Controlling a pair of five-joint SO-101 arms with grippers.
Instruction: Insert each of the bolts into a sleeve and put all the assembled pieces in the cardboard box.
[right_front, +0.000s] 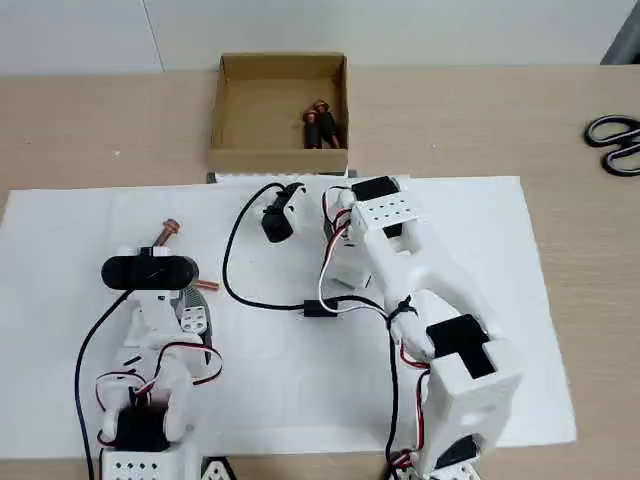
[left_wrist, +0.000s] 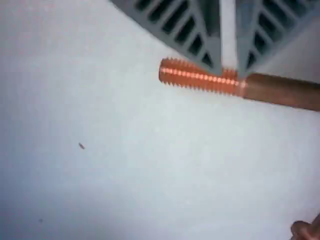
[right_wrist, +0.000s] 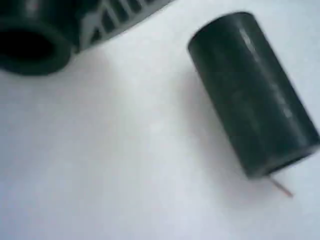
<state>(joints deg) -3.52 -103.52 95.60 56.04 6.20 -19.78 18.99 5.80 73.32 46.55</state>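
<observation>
Left pincer is just above the copper bolt over white paper. Right pincer state cannot be told; a black sleeve lies nearby.

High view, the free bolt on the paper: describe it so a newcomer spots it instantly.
Start at the white sheet and go to its left side, beyond the left arm. The bolt is a short copper rod lying slantwise, head toward the cardboard box. Unlike the second bolt at the left gripper, it lies in the open.
</observation>
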